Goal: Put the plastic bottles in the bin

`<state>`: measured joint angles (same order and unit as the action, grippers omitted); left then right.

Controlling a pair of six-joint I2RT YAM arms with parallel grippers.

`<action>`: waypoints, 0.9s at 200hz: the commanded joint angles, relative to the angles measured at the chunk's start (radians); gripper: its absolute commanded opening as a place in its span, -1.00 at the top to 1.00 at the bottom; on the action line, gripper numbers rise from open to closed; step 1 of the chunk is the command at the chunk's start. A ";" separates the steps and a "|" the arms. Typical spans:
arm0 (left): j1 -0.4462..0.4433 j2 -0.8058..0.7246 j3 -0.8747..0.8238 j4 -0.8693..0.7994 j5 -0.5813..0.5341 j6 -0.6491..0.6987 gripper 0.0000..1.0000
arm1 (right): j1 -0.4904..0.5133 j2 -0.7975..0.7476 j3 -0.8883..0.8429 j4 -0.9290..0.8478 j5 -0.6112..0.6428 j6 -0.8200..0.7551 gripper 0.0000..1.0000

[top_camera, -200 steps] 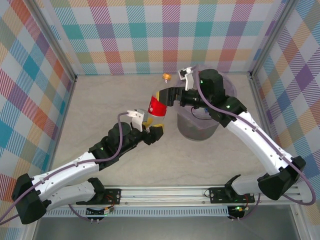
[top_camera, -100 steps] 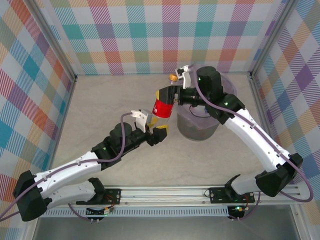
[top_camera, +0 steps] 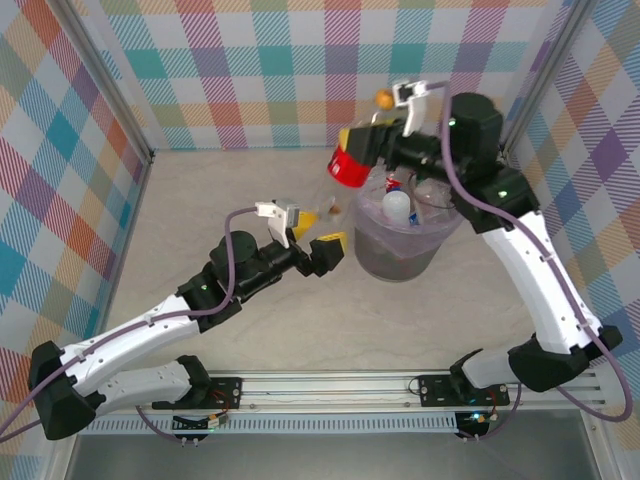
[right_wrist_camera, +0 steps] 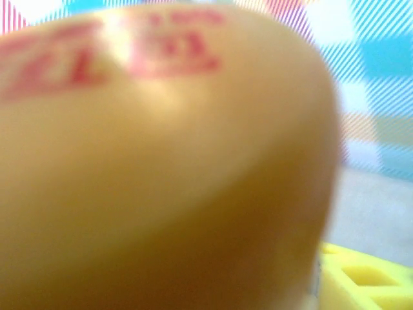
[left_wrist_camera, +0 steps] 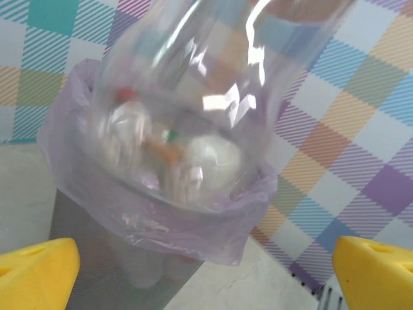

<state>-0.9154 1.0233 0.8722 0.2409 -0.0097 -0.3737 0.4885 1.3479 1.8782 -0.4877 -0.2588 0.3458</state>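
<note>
1. In the top camera, the right gripper (top_camera: 365, 145) squeezes a clear plastic bottle with a red label and an orange cap (top_camera: 348, 166). The bottle hangs tilted in the air, just left of the mouth of the round grey bin lined with a light purple bag (top_camera: 400, 262). The left gripper (top_camera: 320, 228) is lower, near the bin, with its fingers spread wide and nothing in them. Other bottles (top_camera: 398, 205) lie inside the bin.
2. In the left wrist camera, the left gripper (left_wrist_camera: 206, 271) has its yellow fingers (left_wrist_camera: 35, 271) far apart. The see-through bottle (left_wrist_camera: 193, 84) is above them, not touching, and the bin (left_wrist_camera: 84, 213) is behind it.
3. In the right wrist camera, the bottle (right_wrist_camera: 161, 161) is very close and blurry, next to a yellow finger (right_wrist_camera: 368, 278).
4. To do this well, I think the right arm should carry the bottle over the middle of the bin's mouth before letting go, so it does not bounce off the rim
</note>
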 commanded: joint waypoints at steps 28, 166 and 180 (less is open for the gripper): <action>-0.013 0.154 0.195 -0.152 -0.052 -0.288 -0.77 | -0.116 -0.171 -0.061 0.003 0.315 -0.154 -0.15; 0.004 0.489 0.327 -0.086 -0.037 -0.491 -0.54 | -0.419 -0.235 -0.308 0.086 0.186 -0.265 -0.05; 0.004 0.494 0.324 -0.092 -0.045 -0.495 -0.54 | -0.419 -0.230 -0.314 0.094 0.175 -0.265 -0.05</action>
<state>-0.9138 1.5082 1.1645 0.1307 -0.0456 -0.8463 0.0765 1.1221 1.5642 -0.4717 -0.0422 0.1104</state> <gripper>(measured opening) 0.770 0.627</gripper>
